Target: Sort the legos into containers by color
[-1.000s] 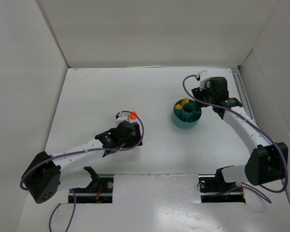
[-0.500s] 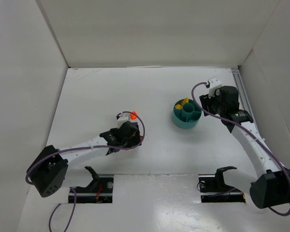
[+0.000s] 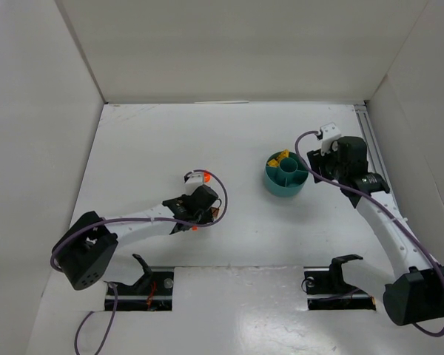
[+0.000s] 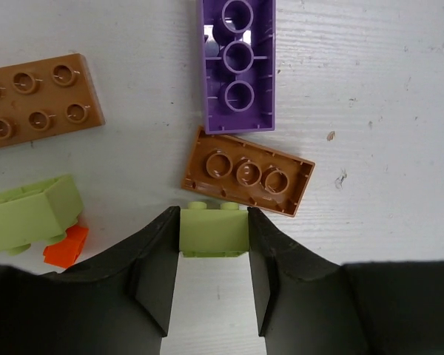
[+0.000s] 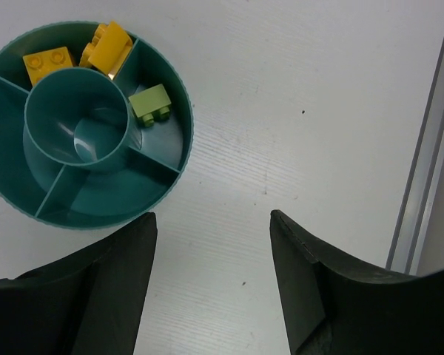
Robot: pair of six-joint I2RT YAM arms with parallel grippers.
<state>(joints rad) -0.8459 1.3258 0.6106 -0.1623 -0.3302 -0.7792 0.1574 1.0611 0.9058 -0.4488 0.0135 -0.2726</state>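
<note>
In the left wrist view my left gripper (image 4: 213,222) is shut on a lime green lego (image 4: 213,231) that rests on the table, both fingers against its sides. Around it lie an upturned brown lego (image 4: 248,171), a purple lego (image 4: 237,66), a flat brown lego (image 4: 37,100), another lime green lego (image 4: 29,214) and a small red-orange lego (image 4: 65,246). The teal tub of containers (image 5: 96,211) holds two yellow legos (image 5: 48,63) in one wedge and a lime green lego (image 5: 151,103) in the neighbouring one. My right gripper (image 5: 212,216) hangs open and empty, right of the tub (image 3: 285,191).
An aluminium rail (image 5: 422,148) runs along the table's right edge, close to my right arm. White walls enclose the table on the left, back and right. The left gripper (image 3: 200,213) is low over the lego pile at the centre left.
The left jaws have closed from wide open onto the lime green lego, and that arm shifted slightly right and away. The right gripper has shifted slightly further right and nearer.
</note>
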